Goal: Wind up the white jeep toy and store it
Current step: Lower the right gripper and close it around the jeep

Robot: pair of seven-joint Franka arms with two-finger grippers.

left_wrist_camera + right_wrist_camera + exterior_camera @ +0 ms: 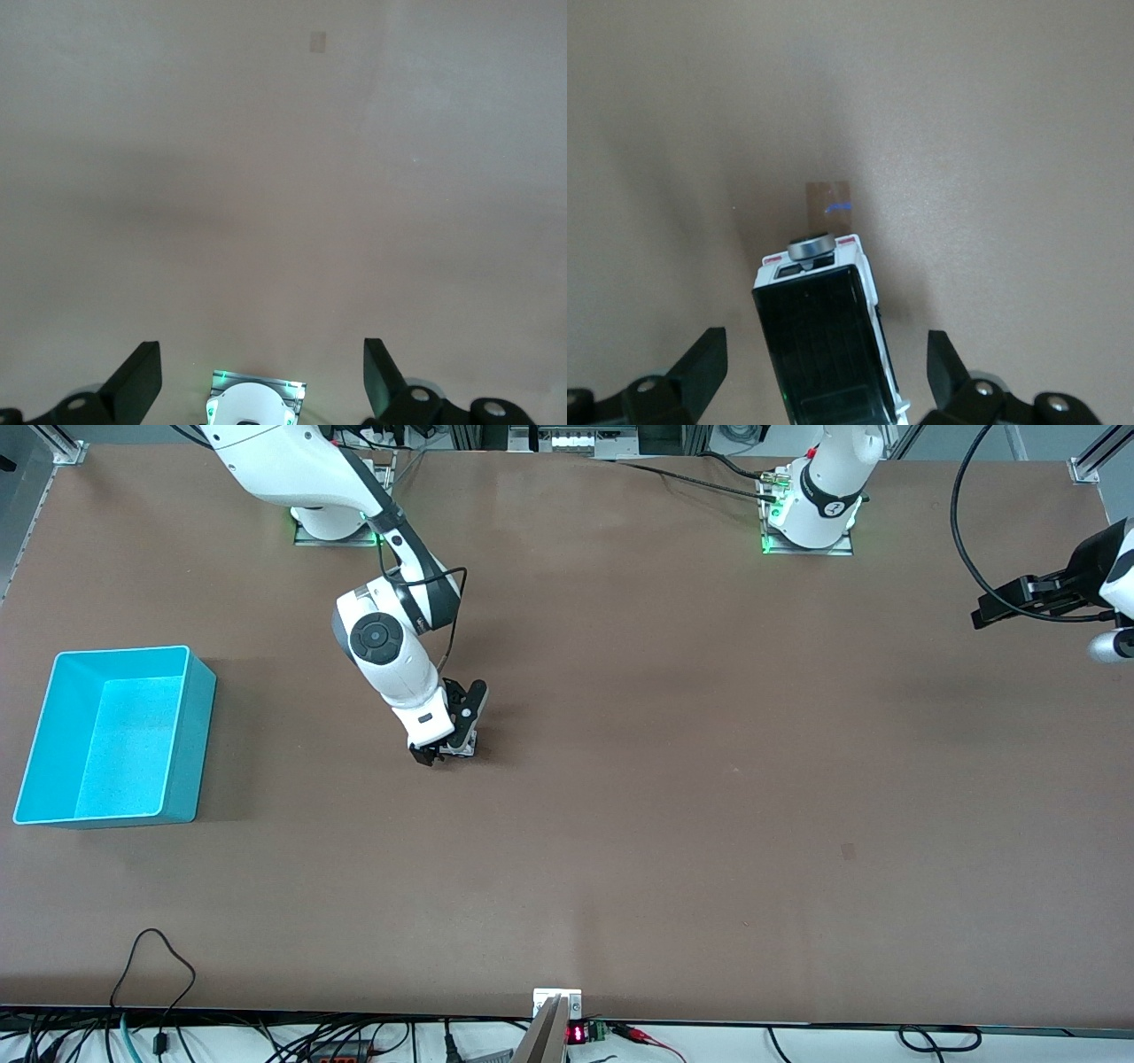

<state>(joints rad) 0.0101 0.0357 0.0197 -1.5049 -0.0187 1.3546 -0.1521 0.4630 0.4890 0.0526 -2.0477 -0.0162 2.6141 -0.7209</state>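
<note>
Right gripper (447,751) is low over the table (673,779), at the middle depth of the table and toward the right arm's end. Its two black fingers (700,363) stand wide apart, one on each side of the white jeep toy (828,341), and they do not touch it. In the right wrist view there is a clear gap of bare table between each finger and the body of the car, so nothing is gripped.

White jeep toy stands on the table between these fingers. Its black roof panel faces up and a small round grey part, with red marks on either side of it, sits at the end that points away from the wrist. Just beside this end, a small brownish patch (829,204) with a blue mark lies flat on the table.

Nearer the right arm's end of the table stands the turquoise bin (115,735), well apart from the car, with its opening upward.

Left gripper (1019,600) hangs high over the table at the left arm's end, and this arm waits. Its fingers (137,381) are also fully spread and hold nothing; under them only bare table and the left arm's base (255,401) show.
</note>
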